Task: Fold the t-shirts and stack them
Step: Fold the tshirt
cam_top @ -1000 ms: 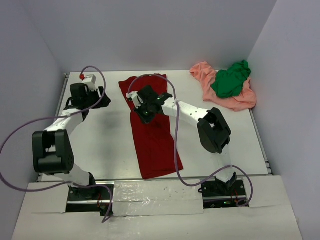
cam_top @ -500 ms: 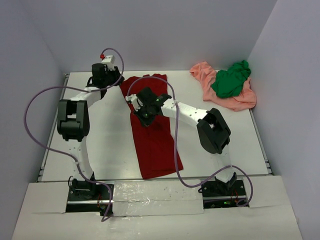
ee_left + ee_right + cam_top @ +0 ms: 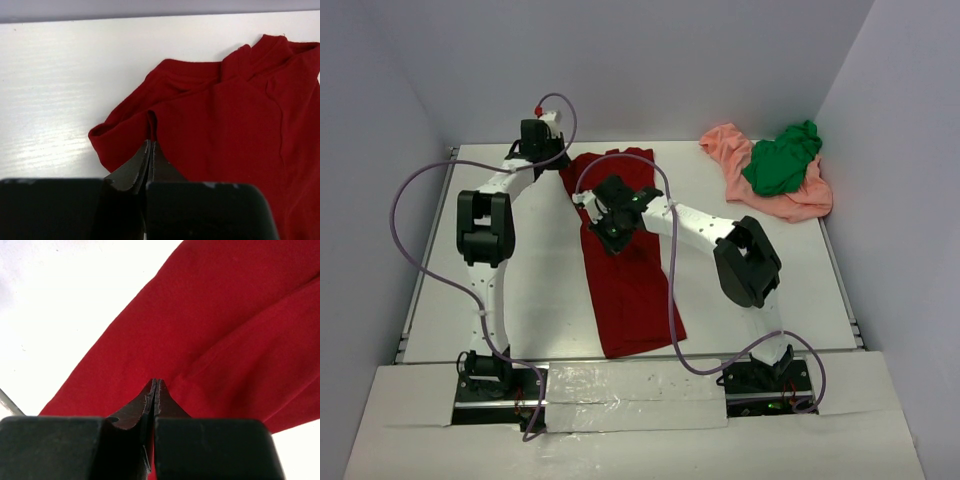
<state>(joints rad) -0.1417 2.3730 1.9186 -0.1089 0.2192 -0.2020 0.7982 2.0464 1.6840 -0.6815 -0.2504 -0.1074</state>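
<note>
The dark red t-shirt (image 3: 625, 280) lies as a long narrow strip down the middle of the table. My left gripper (image 3: 550, 165) is at its far left corner, shut on a pinched ridge of the red cloth (image 3: 220, 115); its tips (image 3: 150, 145) meet at that ridge. My right gripper (image 3: 610, 238) rests on the strip's left side near the middle, shut with its tips (image 3: 156, 382) pressed into a fold of the red cloth (image 3: 225, 315). The bright green t-shirt (image 3: 780, 160) lies crumpled on top of the salmon-pink t-shirt (image 3: 798, 203) at the far right corner.
The white table (image 3: 520, 290) is boxed in by pale walls at the back and on both sides. Purple cables (image 3: 405, 210) loop from both arms. The right arm's elbow (image 3: 750, 260) hangs over the table to the right of the strip.
My left arm swung from the table's left side to the red shirt's far left corner and its jaws closed there. The right gripper closed on the shirt and stayed in place.
</note>
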